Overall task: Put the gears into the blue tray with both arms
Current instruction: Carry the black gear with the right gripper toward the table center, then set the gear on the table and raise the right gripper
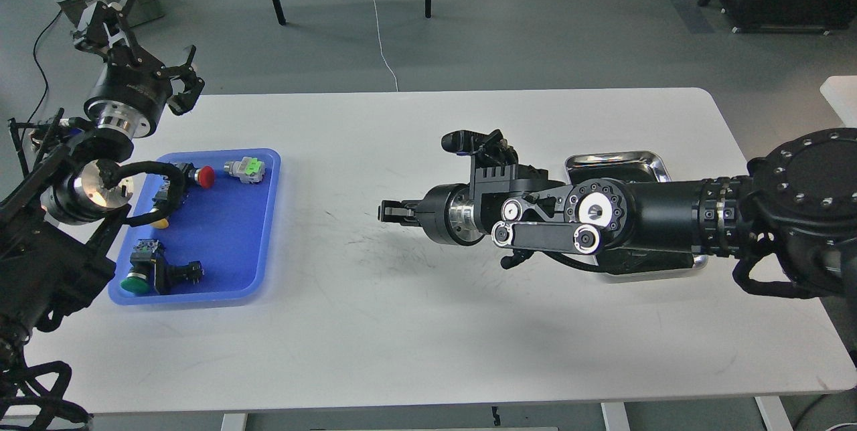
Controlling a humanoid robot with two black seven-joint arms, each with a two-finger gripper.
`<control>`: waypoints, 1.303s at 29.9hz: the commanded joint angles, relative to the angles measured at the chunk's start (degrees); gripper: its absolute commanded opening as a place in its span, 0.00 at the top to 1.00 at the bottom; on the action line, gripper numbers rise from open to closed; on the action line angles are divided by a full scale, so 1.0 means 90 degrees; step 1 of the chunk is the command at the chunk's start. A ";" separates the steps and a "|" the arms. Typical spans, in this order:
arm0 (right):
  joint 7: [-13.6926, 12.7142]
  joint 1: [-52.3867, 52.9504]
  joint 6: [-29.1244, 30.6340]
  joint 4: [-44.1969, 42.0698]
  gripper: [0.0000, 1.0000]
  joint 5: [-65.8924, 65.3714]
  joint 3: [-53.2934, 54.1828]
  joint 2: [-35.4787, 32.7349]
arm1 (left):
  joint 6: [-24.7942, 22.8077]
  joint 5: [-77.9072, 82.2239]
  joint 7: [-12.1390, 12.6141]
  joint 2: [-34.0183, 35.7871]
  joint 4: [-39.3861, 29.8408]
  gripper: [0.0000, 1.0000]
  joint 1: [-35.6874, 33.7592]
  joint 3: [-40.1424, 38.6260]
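Observation:
The blue tray (234,243) lies at the table's left side with several push-button switches in it. My left gripper (144,49) hangs open above the table's back-left corner, just behind the tray, with nothing between its fingers. My right arm reaches across the table from the right. Its gripper (395,211) is low over the middle of the table, pointing left toward the tray, with its fingers pressed together. Nothing shows between the tips. No gears can be made out; the right arm covers most of the steel tray.
A steel tray (616,160) sits at the right, its back rim showing behind my right arm and part of its front edge in front of it. In the blue tray lie a red-capped switch (204,177), a green-labelled one (245,168) and a green-capped one (137,282). Table legs and cables stand behind the table.

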 commanded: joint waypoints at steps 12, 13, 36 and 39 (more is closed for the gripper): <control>-0.0069 -0.0305 0.0088 -0.0021 0.85 -0.0231 -0.0017 -0.0001 | -0.0005 0.0000 -0.0022 0.0000 -0.0041 0.02 0.0020 -0.0019; -0.0070 -0.0325 0.0098 -0.0021 0.85 -0.0231 -0.0017 -0.0001 | -0.0005 0.0000 -0.0022 0.0000 -0.0041 0.02 0.0029 -0.0019; 0.0263 -0.0540 -0.0029 -0.0177 0.00 -0.0134 0.0499 -0.0001 | -0.0014 0.0000 -0.0022 0.0000 -0.0041 0.02 0.0049 0.0000; 0.0263 -0.0520 -0.0029 -0.0333 0.00 -0.0124 0.0841 -0.0001 | -0.0005 0.0000 -0.0022 0.0019 -0.0031 0.02 0.0049 0.0000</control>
